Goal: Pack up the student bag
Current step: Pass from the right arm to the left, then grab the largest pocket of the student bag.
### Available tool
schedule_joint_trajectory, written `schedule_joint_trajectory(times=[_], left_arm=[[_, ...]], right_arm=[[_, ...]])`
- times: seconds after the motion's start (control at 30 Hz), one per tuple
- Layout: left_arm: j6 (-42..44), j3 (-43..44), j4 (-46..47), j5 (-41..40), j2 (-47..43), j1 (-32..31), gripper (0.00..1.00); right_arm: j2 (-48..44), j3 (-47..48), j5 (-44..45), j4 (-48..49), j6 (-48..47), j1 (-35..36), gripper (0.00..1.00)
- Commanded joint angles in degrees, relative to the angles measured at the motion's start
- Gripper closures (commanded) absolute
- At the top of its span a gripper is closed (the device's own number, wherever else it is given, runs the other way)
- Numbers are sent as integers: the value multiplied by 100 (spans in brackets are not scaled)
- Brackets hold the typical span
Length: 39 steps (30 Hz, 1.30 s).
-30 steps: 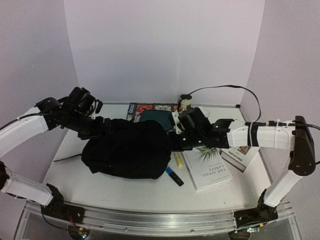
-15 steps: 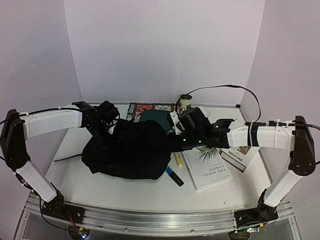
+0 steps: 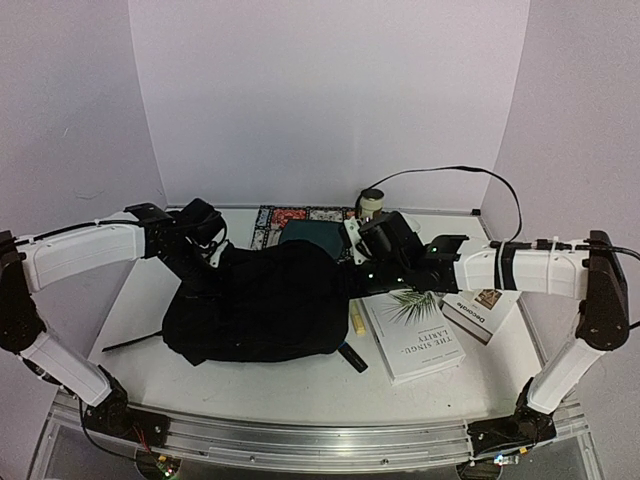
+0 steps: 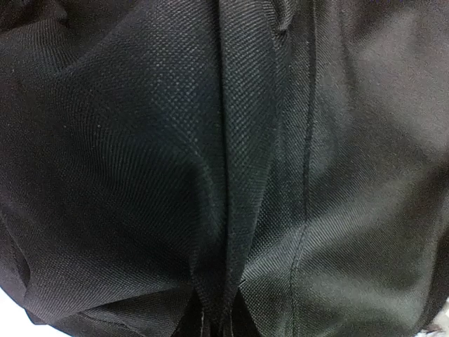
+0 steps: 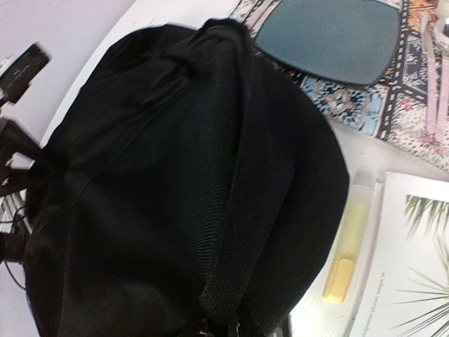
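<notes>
The student bag (image 3: 262,308) is a big soft black backpack lying in the middle of the table. My left gripper (image 3: 207,262) is at its upper left corner, shut on a pinched fold of the bag's fabric (image 4: 231,210); the jaws meet at the bottom of the left wrist view (image 4: 217,321). At the bag's right edge, my right gripper (image 3: 352,282) is shut on a raised ridge of black fabric (image 5: 224,267), with its jaws at the lower edge of the right wrist view (image 5: 235,327). What is inside the bag is hidden.
A white book (image 3: 415,337) and a smaller book (image 3: 482,310) lie right of the bag. A yellow highlighter (image 3: 357,320) and a dark marker (image 3: 351,358) sit by its right edge. Behind it are a patterned mat (image 3: 300,215), a teal case (image 3: 312,236) and a small lidded jar.
My left gripper came in from the left and shut on the bag's upper left corner. The bag has spread toward the front right and now partly covers the dark marker.
</notes>
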Motion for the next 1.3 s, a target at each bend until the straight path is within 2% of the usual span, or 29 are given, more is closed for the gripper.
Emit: schedule_joint_trajectory(times=[0.0,0.13,0.23,0.37,0.57,0.67,0.87,1.03,1.27], left_arm=[[-732,-172,361,608,-534,-13,100],[-1323,-477,989,1105,-724,-13,100],[-1961,-693,1365,1150,-833,-13,100],[-2643,-861,1624,1081,-737,-13,100],[-3226,-793,1852,1095,-368,-12,100],[-3410,-733,1985,1040,-311,-14,100],[-3673,-711,2132,900,-335,-11,100],[-3724,-719,2169,953,-321,-13,100],[-3717,-720,2186,1016,-329,-16,100]], right_arm=[[212,353,652,63,70,-207,99],[532,687,717,-208,-85,-222,92],[578,901,703,-450,-109,-218,80],[310,976,910,-870,-160,-161,63],[-123,1110,1177,-1560,-298,195,50],[-271,1178,1169,-1800,-310,440,48],[-289,1298,546,-1809,-280,1040,48],[106,1590,300,-1832,-143,1538,48],[887,2344,388,-2020,-176,2030,46]])
